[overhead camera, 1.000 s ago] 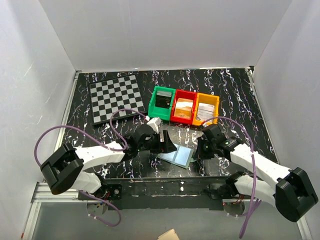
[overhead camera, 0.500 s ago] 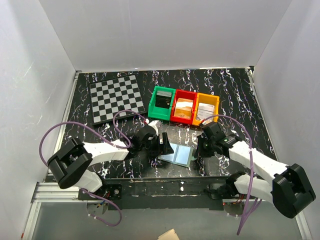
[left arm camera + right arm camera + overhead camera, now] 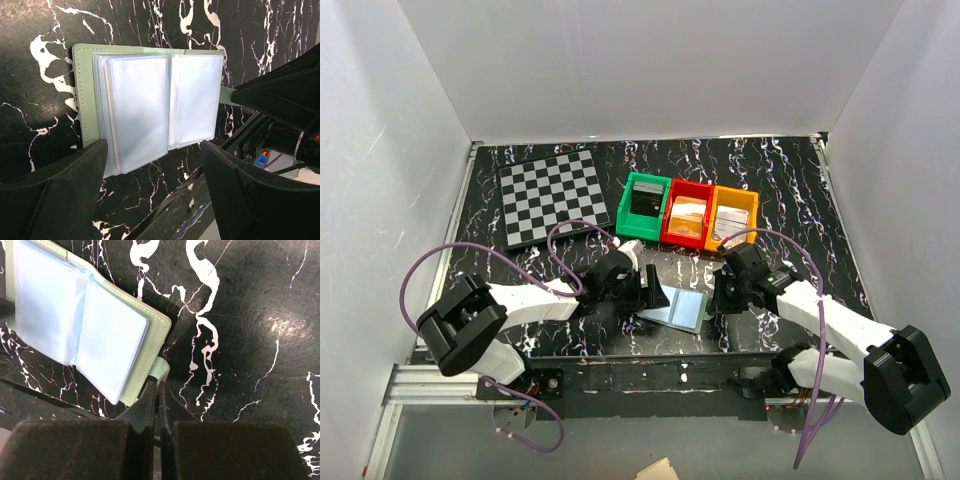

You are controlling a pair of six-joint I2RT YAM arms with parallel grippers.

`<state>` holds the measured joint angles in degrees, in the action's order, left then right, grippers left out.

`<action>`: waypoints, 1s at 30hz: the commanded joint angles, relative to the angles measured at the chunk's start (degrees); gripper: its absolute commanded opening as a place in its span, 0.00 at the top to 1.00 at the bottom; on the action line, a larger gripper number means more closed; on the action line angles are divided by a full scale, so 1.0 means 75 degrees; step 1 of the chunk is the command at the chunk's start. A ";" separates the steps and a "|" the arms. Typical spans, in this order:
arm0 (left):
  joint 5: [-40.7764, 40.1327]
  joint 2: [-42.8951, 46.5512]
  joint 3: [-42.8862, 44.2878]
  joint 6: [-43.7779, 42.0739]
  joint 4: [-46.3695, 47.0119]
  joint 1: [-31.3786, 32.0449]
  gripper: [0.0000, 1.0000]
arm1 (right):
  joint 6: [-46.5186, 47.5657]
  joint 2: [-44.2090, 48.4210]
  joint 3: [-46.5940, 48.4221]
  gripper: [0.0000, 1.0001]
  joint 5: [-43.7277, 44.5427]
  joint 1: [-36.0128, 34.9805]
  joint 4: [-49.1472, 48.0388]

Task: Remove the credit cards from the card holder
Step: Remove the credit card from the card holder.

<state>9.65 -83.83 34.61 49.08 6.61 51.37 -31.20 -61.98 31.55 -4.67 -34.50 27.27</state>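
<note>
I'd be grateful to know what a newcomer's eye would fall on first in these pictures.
The sage-green card holder lies open at the near middle, pale blue sleeves up. The open left gripper is at its left edge, and the right gripper is shut on its snap tab. Behind it stands a row of green, red and orange bins, with a checkerboard at far left.

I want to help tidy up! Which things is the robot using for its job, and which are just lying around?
For the job: card holder, lying open; left gripper, open above it; right gripper, pinching its tab.
Just lying about: checkerboard; green bin; red bin; orange bin.
</note>
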 commanded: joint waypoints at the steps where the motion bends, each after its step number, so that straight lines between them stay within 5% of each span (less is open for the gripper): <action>1: -0.0196 0.0559 -0.0067 -0.0005 0.0279 -0.0018 0.26 | 0.0094 0.0048 0.0293 0.99 -0.0057 0.0042 0.0021; 30: 0.0025 -0.0435 0.0459 -0.0181 0.0232 0.0251 0.26 | 0.0094 0.0107 0.0223 0.99 -0.0163 0.0042 -0.0003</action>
<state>9.43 -86.43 36.38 48.80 8.62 52.73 -31.14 -61.98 31.62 -5.17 -34.46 27.27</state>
